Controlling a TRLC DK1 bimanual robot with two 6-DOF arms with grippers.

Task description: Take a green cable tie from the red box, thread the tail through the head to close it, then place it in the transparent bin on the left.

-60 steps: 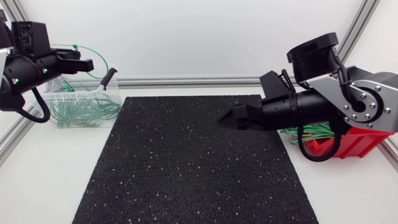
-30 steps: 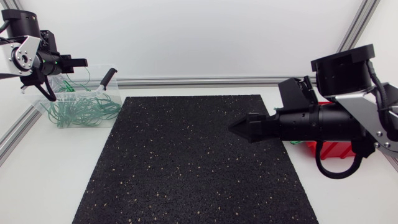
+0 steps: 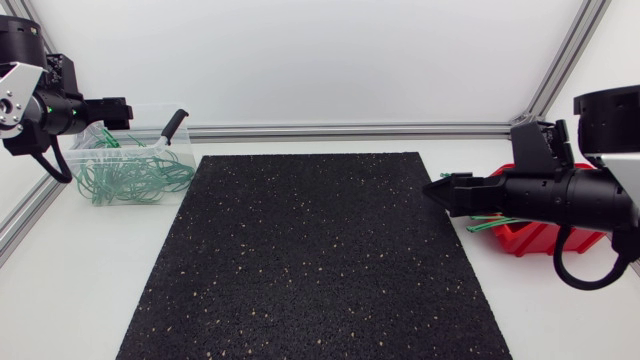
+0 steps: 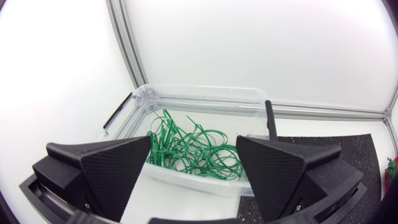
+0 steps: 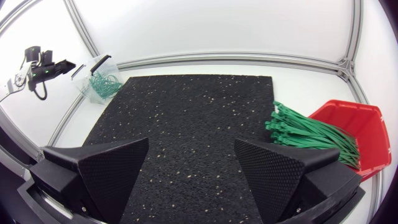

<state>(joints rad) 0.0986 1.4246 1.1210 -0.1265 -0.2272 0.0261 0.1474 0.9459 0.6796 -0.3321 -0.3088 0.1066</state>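
The step in hand, as I judge it, is fetching a fresh tie, and neither tool holds anything. The right gripper hangs over the edge of the mat with its fingers spread wide and empty. The red box sits just beside it on the table, off the mat's corner. The loose green ties lie in a bundle that spills over the box's lip toward the mat. The arm should swing toward those overhanging ends rather than dig into the box. It is best to single out one tie at the fringe of the bundle and narrow the fingers before coming down, so they straddle only that strand. It should pinch near the tail and lift slowly, so that neighbours can slide off. The left gripper is also wide apart and empty, above the near wall of the clear bin. A tangle of closed ties already lies in that bin, and the gripper can wait there until the tail is offered. The mat is black, speckled and looks grippy, good for pressing a tie flat. It lies on a white table edged by an aluminium rail, with plain white panels behind.
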